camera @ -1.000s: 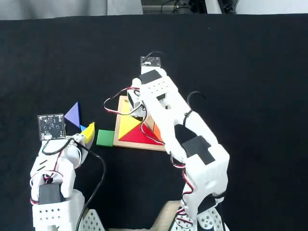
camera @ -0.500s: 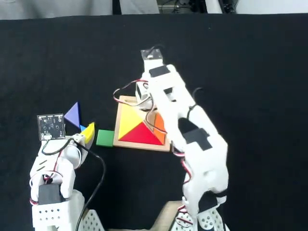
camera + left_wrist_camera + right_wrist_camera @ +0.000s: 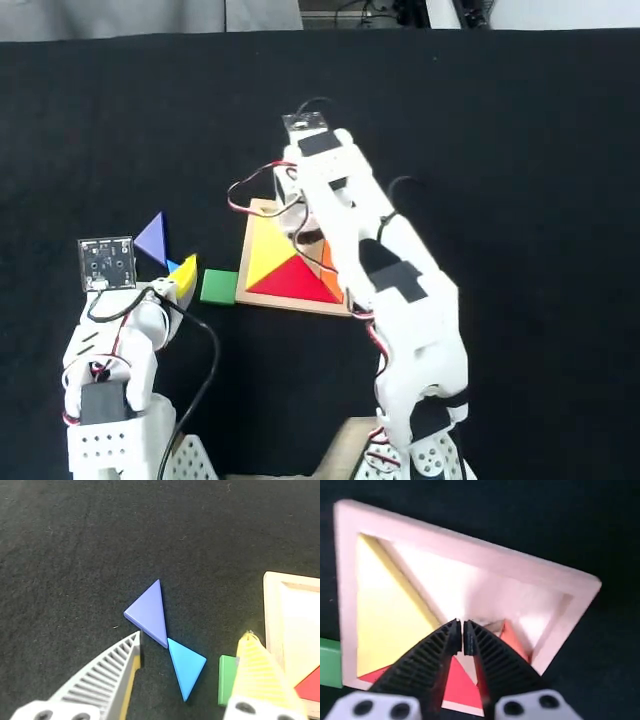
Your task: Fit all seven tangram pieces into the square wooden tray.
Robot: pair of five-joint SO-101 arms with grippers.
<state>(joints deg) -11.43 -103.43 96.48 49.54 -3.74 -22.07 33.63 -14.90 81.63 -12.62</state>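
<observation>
1. Right now, right jaws pressed together tip to tip, gripping nothing, poised over the bare floor of the square wooden tray (image 3: 470,545); contact with the wood impossible to tell.
2. Inside the tray, flat: yellow triangle (image 3: 385,615), red triangle (image 3: 457,680), orange piece (image 3: 512,637).
3. Left jaws spread wide, holding nothing, straddling the blue triangle (image 3: 186,667) from above.
4. Purple triangle (image 3: 149,614) corner to corner with the blue one on the black surface (image 3: 75,530).
5. Green square (image 3: 226,680) just outside the tray.
</observation>
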